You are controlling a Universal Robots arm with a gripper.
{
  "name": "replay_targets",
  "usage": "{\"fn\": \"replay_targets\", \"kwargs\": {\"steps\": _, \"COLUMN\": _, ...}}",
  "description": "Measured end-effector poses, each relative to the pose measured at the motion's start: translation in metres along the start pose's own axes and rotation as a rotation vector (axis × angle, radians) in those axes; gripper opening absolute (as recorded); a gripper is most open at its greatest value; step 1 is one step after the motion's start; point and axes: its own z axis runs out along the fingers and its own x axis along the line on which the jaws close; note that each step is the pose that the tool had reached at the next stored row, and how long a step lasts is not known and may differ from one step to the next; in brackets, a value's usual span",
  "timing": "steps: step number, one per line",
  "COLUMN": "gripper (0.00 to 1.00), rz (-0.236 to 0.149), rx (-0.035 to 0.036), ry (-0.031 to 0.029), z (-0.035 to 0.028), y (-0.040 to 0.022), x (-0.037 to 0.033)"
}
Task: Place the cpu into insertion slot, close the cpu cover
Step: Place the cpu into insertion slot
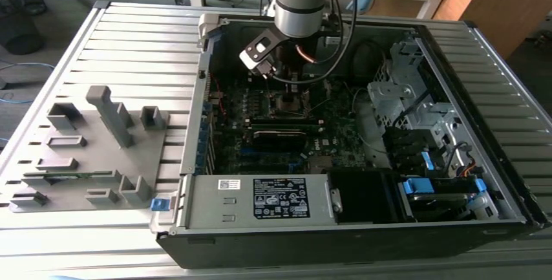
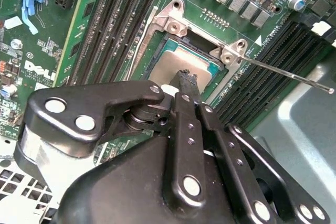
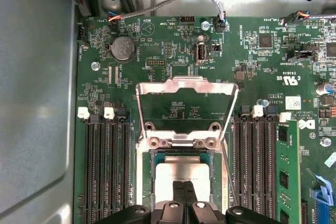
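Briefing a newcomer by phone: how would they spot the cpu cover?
In the open computer case, find the green motherboard and the two banks of long black memory slots. Between them, the cpu cover is the one silvery hollow frame, standing open beside the grey cpu.

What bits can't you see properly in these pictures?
First wrist view: the black metal gripper covers one edge of the small silver-grey square cpu.
Second wrist view: the gripper hides whether it touches the cpu.
Exterior view: the black square insertion slot is too small to show the cpu inside.
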Motion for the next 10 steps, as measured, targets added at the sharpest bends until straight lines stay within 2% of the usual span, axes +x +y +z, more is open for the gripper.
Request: {"fn": "replay_targets", "kwargs": {"steps": 10, "gripper": 0.11, "rz": 0.0, "rx": -0.0001, "ry": 0.0002, "z": 0.0021, "y": -0.0001, "x": 0.0022}}
